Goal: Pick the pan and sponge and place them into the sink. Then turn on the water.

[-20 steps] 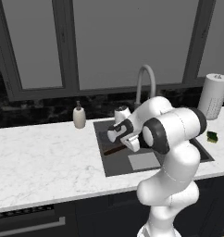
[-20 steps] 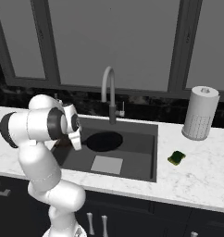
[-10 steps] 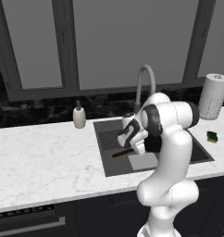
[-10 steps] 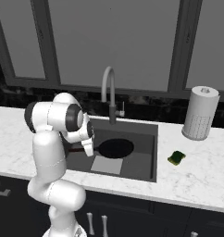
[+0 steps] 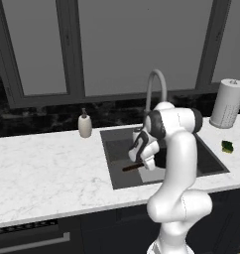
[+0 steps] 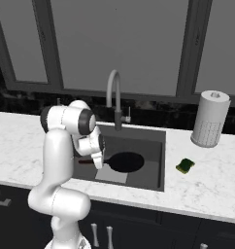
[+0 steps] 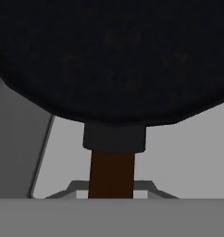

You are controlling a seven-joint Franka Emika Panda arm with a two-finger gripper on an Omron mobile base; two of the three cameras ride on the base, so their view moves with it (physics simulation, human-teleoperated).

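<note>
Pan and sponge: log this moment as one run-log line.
pan: in sink, handle gripped | sponge: on counter right of sink | tap: off

The end effector is carrying the pan rightward, swinging it lower over the sink.

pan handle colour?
Dark red-brown, against the black pan; the handle shows best in the hand view.
</note>
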